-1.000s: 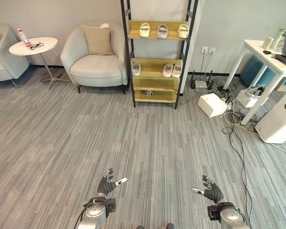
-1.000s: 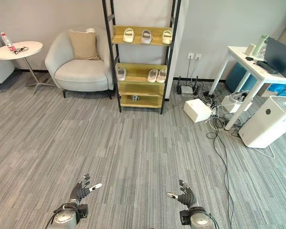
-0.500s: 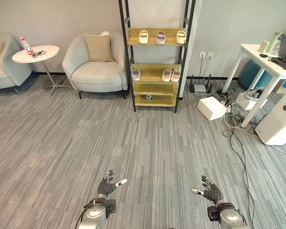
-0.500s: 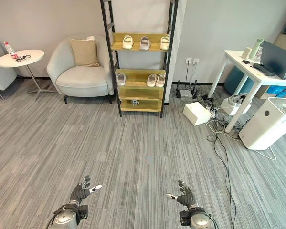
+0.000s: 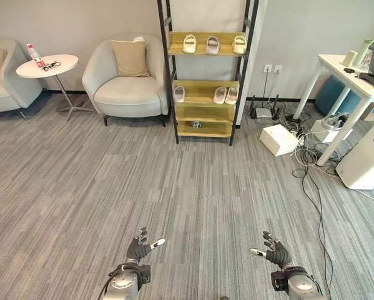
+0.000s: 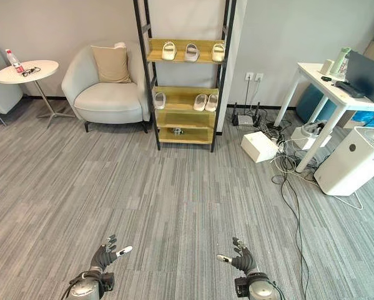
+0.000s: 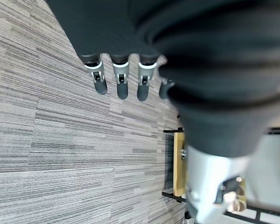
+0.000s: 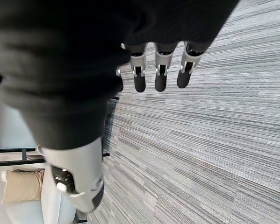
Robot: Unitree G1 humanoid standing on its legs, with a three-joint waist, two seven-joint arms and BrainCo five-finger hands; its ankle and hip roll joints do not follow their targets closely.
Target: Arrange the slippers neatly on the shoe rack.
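Shoe rack (image 5: pixel 205 81) against far wall, well apart from robot. Top shelf: three slippers (image 5: pixel 212 44) in a row. Middle shelf: one slipper (image 5: pixel 179 94) at left, a pair (image 5: pixel 225 95) touching at right. Small dark object on lower shelf, can't tell what. Left hand (image 5: pixel 138 247) high over carpet, fingers straight and spread, holding nothing. Right hand (image 5: pixel 275 252) the same, wide, empty. Armchair (image 5: pixel 125 81) with cushion left of rack, round side table (image 5: pixel 47 65) further left, white desk (image 5: pixel 349 75) at right, white box (image 5: pixel 278 138) on floor
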